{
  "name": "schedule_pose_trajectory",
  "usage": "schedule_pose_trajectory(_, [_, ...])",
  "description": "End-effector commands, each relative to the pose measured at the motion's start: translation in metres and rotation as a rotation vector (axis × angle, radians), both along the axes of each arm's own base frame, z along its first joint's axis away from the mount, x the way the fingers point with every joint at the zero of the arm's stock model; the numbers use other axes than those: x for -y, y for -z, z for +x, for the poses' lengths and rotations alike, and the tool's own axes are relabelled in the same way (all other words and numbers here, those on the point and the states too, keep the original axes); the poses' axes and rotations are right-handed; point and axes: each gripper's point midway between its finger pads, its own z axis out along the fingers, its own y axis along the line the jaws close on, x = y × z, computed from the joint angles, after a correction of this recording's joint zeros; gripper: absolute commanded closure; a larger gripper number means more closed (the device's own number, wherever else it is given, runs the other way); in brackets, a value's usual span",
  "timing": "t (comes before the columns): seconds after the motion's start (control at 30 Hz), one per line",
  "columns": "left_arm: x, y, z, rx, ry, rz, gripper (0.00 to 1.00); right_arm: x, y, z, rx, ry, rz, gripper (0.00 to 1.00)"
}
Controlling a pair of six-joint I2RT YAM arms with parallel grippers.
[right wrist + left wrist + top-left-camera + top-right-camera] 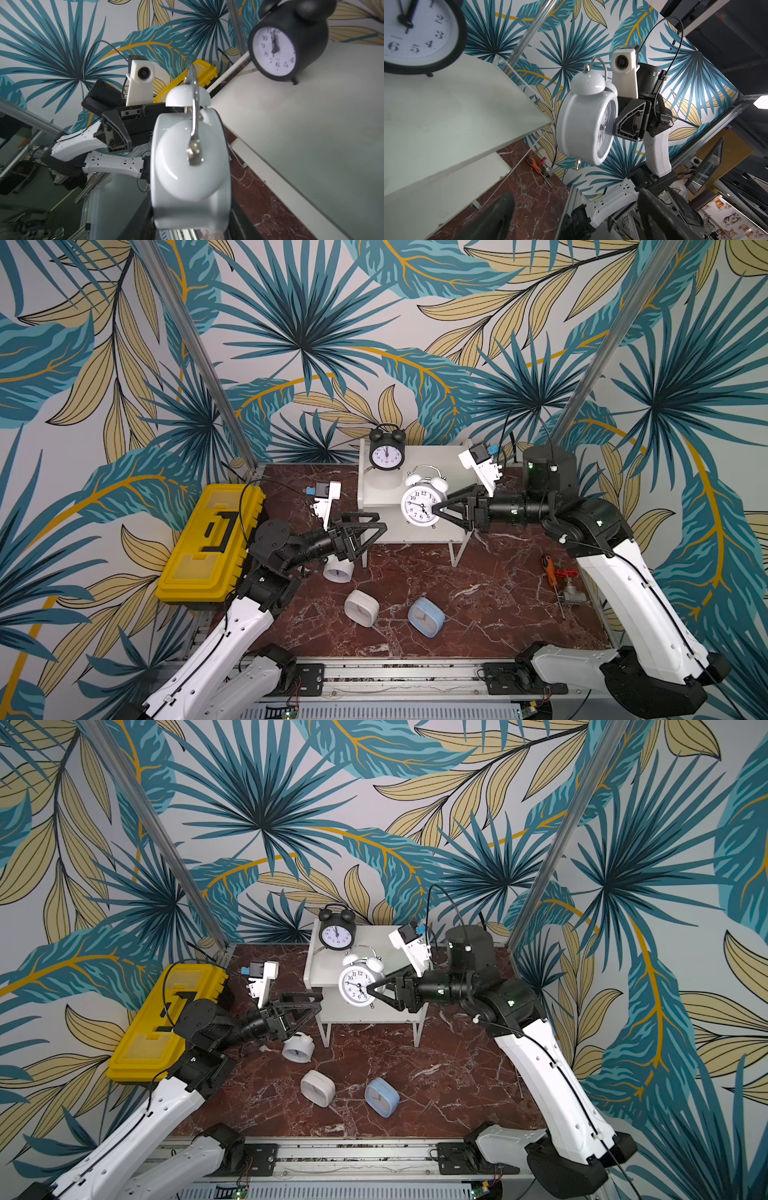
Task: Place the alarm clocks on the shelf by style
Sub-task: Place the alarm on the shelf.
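the right gripper (434,510) clamps a white twin-bell clock (419,506) in the air by the front edge of the shelf (432,464), where a black bell clock (386,450) stands at the back, while the left gripper (380,521) hangs spread wide and empty alongside.

Walls (291,323) papered with large teal and yellow palm leaves on a pale ground close in the back and both sides. Two slanted aluminium posts (199,352) rise from the rear corners of a red-brown marble tabletop (478,614) veined in white. A metal rail (395,676) runs along its front edge. In the left wrist view, beyond the papered wall, a bright light panel (761,102) glows beside what may be a tilted monitor (708,166), with a sheet of animal pictures (726,218) below it.
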Motion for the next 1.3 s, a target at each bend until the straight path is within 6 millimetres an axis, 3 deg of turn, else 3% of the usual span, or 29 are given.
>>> schedule_pose_trajectory(0.0, [-0.007, -0.008, 0.001, 0.021, -0.039, -0.002, 0.05, 0.021, -0.01, 0.025, 0.145, 0.11, -0.091, 0.76])
schedule_pose_trajectory(0.27, [-0.013, -0.004, 0.001, 0.001, -0.083, -0.009, 0.08, 0.043, -0.014, 0.101, 0.307, 0.265, -0.151, 0.78])
schedule_pose_trajectory(0.53, [-0.021, 0.009, 0.002, -0.027, -0.133, -0.003, 0.09, 0.042, -0.009, 0.143, 0.382, 0.305, -0.2, 0.79])
schedule_pose_trajectory(0.8, [-0.021, 0.013, 0.004, -0.047, -0.135, -0.017, 0.09, 0.034, 0.004, 0.152, 0.379, 0.262, -0.218, 0.76])
schedule_pose_trajectory(1.27, [-0.018, 0.017, 0.009, -0.064, -0.128, -0.025, 0.1, 0.035, 0.031, 0.148, 0.322, 0.255, -0.245, 0.54])
